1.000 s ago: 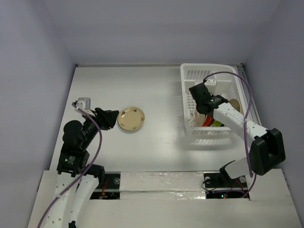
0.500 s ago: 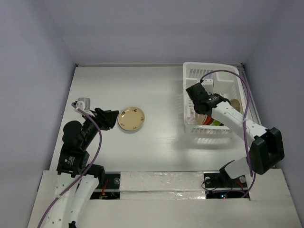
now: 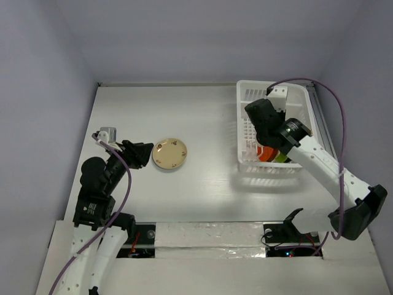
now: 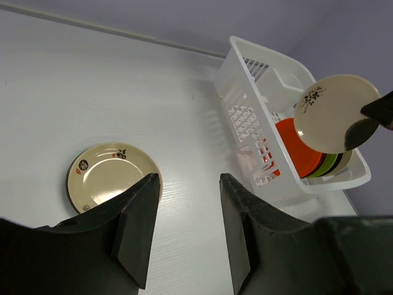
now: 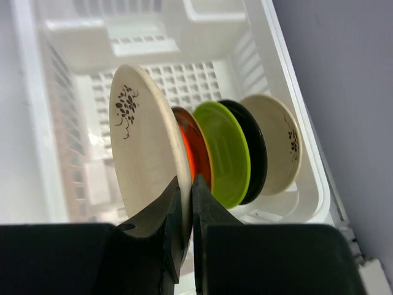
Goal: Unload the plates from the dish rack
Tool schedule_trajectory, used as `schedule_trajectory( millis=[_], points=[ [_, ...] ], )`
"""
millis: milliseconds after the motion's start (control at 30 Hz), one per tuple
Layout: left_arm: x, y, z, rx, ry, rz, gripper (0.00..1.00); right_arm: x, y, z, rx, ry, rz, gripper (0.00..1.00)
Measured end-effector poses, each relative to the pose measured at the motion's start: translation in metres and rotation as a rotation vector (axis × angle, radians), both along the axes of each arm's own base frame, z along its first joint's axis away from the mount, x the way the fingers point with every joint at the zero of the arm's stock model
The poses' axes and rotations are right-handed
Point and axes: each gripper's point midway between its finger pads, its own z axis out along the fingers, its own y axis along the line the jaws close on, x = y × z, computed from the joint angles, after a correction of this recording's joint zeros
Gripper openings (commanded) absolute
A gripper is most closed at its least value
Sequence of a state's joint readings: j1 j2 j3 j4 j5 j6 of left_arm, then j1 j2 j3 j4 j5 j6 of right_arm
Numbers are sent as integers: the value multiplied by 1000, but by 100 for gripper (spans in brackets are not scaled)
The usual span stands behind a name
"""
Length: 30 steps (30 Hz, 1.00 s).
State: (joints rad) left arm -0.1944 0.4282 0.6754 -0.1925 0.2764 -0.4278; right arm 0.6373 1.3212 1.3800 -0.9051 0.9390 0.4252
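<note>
The white dish rack [image 3: 270, 86] [image 4: 244, 56] [image 5: 305, 142] stands at the table's right. My right gripper [image 5: 187, 189] [image 3: 260, 115] is shut on the lower rim of a cream plate [image 5: 142, 153] [image 4: 333, 114] and holds it upright above the rack. Still on edge in the rack are a red-orange plate [image 5: 196, 153] [image 3: 266, 153], a lime green plate [image 5: 226, 153], a black plate [image 5: 253, 150] and another cream plate [image 5: 277, 142]. A cream plate [image 3: 170, 153] [image 4: 109, 178] lies flat on the table. Just left of it my left gripper [image 3: 145, 153] [image 4: 188, 179] is open with nothing between its fingers.
The rack sits near the table's right edge and back wall. A white insert [image 5: 140, 44] lies at the rack's far end. Bare white tabletop [image 3: 209, 135] spreads between the flat plate and the rack.
My right gripper closed on the cream plate and raised it up out of the row in the rack. The left arm has not moved.
</note>
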Motion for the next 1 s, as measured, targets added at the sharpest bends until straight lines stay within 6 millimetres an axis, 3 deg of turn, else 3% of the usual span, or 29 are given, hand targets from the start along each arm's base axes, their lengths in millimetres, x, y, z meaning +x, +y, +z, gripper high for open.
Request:
schedule_trajectory(
  millis=[67, 200, 300, 333, 433, 500, 600, 767, 867, 1000],
  points=[
    [0, 0, 0, 0, 0, 0, 41, -2, 10, 19, 36, -55, 26, 0],
    [0, 1, 0, 0, 0, 3, 39, -2, 62, 38, 203, -139, 193, 0],
    [1, 2, 0, -1, 1, 11, 19, 4, 121, 34, 372, -156, 365, 0],
    [1, 3, 0, -1, 2, 15, 7, 6, 142, 30, 420, -148, 420, 0],
    [2, 4, -1, 1, 5, 27, 0, 14, 207, 4, 527, -89, 560, 0],
    [3, 5, -2, 1, 8, 33, 0, 17, 251, -25, 574, -24, 634, 0],
    [3, 6, -3, 3, 14, 39, 6, 15, 300, -73, 628, 81, 704, 0],
    [3, 7, -4, 3, 18, 44, 19, 9, 339, -138, 704, 222, 716, 2],
    [3, 7, -5, 3, 19, 44, 23, 9, 350, -158, 747, 255, 695, 9],
    [3, 7, -5, 3, 20, 44, 26, 13, 360, -167, 810, 247, 672, 15]
  ],
)
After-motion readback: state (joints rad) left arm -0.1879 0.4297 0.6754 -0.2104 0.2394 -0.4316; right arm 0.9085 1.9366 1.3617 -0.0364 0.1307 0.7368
